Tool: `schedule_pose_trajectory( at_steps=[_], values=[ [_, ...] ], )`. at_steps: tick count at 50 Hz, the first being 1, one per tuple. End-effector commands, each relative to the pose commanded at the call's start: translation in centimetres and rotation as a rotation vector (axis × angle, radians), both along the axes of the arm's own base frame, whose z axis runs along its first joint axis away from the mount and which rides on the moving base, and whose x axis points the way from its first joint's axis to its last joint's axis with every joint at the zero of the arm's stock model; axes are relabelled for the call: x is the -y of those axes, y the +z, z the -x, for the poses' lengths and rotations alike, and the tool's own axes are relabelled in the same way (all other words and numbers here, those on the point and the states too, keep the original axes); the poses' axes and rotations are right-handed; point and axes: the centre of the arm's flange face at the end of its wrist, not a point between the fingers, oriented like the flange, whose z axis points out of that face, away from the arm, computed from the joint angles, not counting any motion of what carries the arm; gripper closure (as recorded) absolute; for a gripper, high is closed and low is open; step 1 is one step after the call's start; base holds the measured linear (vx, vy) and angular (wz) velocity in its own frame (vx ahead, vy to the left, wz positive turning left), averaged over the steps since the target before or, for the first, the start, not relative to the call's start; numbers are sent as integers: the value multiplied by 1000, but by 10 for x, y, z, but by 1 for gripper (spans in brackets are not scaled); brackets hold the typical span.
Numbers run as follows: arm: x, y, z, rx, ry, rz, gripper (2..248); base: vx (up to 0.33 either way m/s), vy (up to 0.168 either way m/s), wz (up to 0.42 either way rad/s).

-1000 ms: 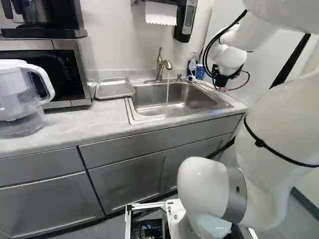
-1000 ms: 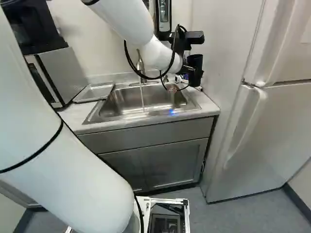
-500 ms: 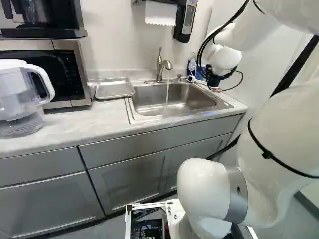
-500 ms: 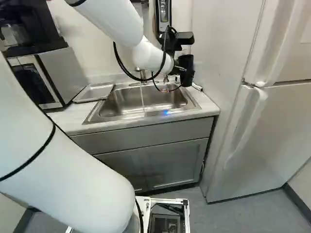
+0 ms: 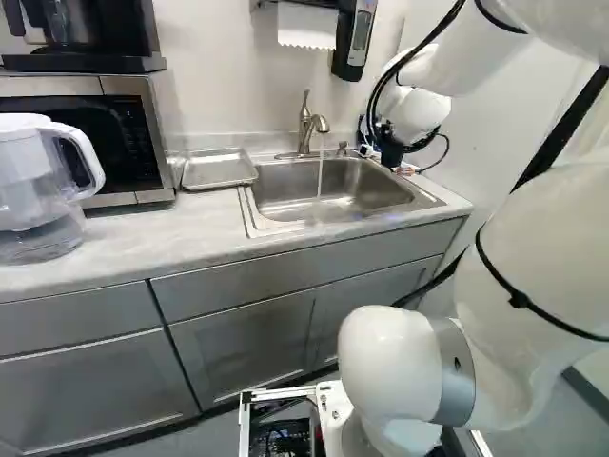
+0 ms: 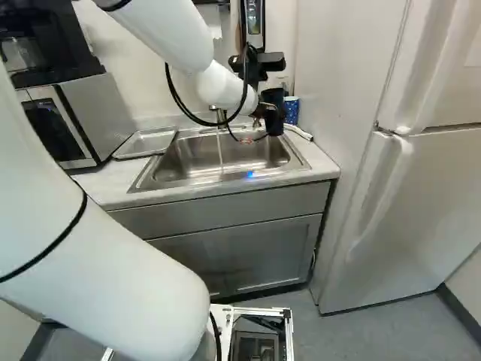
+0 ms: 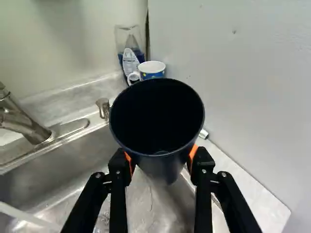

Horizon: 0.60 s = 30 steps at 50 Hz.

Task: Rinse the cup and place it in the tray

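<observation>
My pincer (image 7: 161, 160) is clamped on the dark cup (image 7: 157, 119), an orange pad pressing each side, its mouth open and empty-looking. I hold it above the sink (image 5: 333, 190), near the corner wall and apart from the water (image 5: 319, 181) running out of the faucet (image 5: 305, 126). I judge the rinse is about to begin: I should bring the cup across under that stream without knocking the spout, then tip it out before reaching for the metal tray (image 5: 219, 169) on the counter (image 5: 190, 228).

one cup (image 7: 157, 128), one mug (image 7: 155, 73), one tray (image 5: 218, 169)
</observation>
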Motion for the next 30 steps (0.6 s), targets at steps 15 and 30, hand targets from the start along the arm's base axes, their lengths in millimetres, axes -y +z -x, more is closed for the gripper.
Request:
schedule_pose_trajectory(
  at_steps=[15,30],
  values=[
    [-15,-5,1,-70,96,22,127,0,0,0],
    [-22,-11,3,-156,175,37,127,0,0,0]
  ],
)
